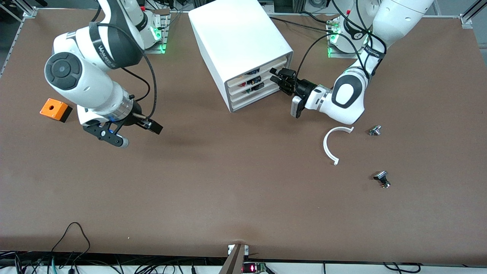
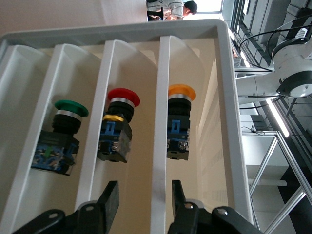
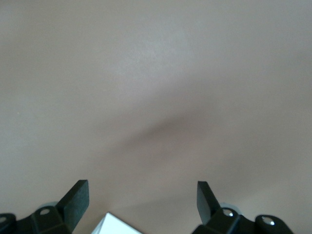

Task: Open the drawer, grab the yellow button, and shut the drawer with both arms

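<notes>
The white cabinet [image 1: 236,34] stands at the table's middle, near the robots' bases. Its top drawer [image 1: 274,64] looks pushed in. In the left wrist view the drawer [image 2: 214,97] holds the orange-yellow-capped button [image 2: 181,92] on its black body. My left gripper [image 1: 277,78] is at the cabinet's front, open. Its fingers [image 2: 178,195] stand on either side of the white ledge [image 2: 161,146] under the top drawer, not touching it. My right gripper [image 1: 139,136] hangs open and empty over bare table toward the right arm's end, and its wrist view [image 3: 143,195] shows tabletop and a white corner at the bottom edge.
The drawers below hold a red button [image 2: 123,96] and a green one [image 2: 71,107]. An orange box with a hole [image 1: 53,108] sits toward the right arm's end. A white curved strip [image 1: 330,146] and two small metal parts [image 1: 374,130] [image 1: 382,179] lie toward the left arm's end.
</notes>
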Controlling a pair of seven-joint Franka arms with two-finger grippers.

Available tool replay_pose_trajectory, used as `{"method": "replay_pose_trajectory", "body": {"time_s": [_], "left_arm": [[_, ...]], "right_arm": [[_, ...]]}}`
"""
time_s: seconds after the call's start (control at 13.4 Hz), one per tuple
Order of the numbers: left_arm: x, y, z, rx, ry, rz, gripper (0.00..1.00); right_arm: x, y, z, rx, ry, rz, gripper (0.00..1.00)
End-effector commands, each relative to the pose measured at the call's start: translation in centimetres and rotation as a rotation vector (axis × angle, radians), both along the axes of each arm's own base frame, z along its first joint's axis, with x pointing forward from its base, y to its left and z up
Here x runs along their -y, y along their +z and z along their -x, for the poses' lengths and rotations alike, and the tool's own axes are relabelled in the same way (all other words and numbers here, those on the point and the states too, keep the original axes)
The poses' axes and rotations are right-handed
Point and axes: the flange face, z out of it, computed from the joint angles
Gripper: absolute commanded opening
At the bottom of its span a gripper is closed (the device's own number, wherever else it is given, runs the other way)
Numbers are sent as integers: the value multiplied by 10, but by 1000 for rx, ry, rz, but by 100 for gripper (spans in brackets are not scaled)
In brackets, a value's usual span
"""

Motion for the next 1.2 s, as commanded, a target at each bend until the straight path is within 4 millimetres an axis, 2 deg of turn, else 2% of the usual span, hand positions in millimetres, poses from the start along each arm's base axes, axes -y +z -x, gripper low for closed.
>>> {"method": "replay_pose_trajectory", "body": {"time_s": [0.0,0.07,0.15,0.22,0.45,0.82,1.05,1.12], "left_arm": [[8,3,9,-4,0,23,39],[15,3,14,-4,-15,27,35],[16,3,15,-5,-17,28,21],[15,5,13,-1,-14,29,0],[7,10,-10,27,11,35,0],[-41,1,-81,92,88,34,0],[-71,-3,-124,149,113,29,0],[-76,-3,-132,170,104,21,0]], "right_arm": [[-22,8,-16,-43,-146,18,98],[-33,10,-17,-58,-180,13,98],[-42,12,-19,-66,-229,-6,98],[-49,13,-21,-69,-284,-14,98],[-74,16,-24,-69,-395,-40,98],[-144,16,-18,-44,-513,-86,98],[-174,12,-11,-16,-570,-120,98],[-186,10,-7,-7,-593,-132,98]]}}
